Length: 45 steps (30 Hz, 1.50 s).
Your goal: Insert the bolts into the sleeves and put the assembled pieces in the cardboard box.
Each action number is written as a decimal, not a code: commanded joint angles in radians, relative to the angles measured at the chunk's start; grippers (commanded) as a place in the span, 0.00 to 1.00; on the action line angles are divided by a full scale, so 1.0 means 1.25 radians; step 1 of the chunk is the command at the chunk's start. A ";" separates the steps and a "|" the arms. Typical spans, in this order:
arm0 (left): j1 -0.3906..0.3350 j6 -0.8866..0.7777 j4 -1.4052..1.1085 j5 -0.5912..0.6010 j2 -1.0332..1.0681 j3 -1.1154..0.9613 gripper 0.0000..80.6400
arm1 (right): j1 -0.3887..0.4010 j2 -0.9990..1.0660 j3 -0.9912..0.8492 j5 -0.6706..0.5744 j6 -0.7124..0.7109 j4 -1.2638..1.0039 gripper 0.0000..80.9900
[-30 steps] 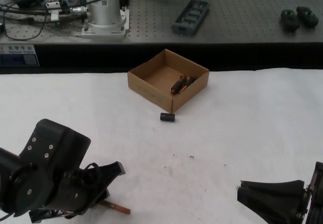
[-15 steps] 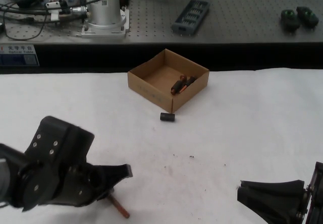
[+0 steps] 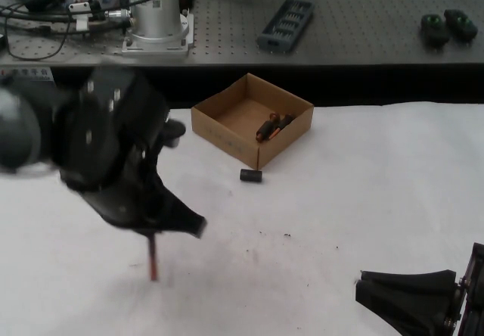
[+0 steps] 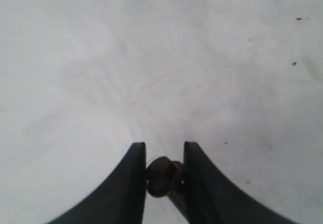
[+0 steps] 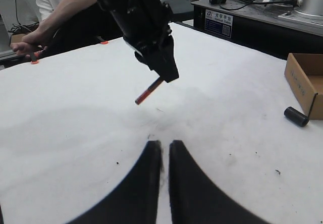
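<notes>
— What's the left gripper (image 4: 164,151) got?
— A bolt (image 3: 153,260), pinched at its half-hidden head, hanging above the cloth (image 3: 340,185).
— The right gripper (image 5: 165,151)?
— Nearly pressed together, empty. A sleeve (image 3: 251,175) lies beside the cardboard box (image 3: 227,143).

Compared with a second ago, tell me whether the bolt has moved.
Yes. The bolt has been lifted toward the cardboard box, swinging from flat to a slant.
</notes>
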 commanded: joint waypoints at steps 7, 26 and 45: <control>-0.003 0.158 0.123 -0.049 0.001 -0.082 0.01 | -0.005 -0.005 -0.001 0.002 0.001 -0.009 0.07; -0.003 0.111 0.124 0.087 0.178 -0.076 0.01 | -0.005 -0.005 -0.001 0.002 0.001 -0.009 0.07; -0.003 0.069 0.171 0.030 0.213 -0.083 0.67 | -0.005 -0.005 -0.001 0.002 0.001 -0.009 0.07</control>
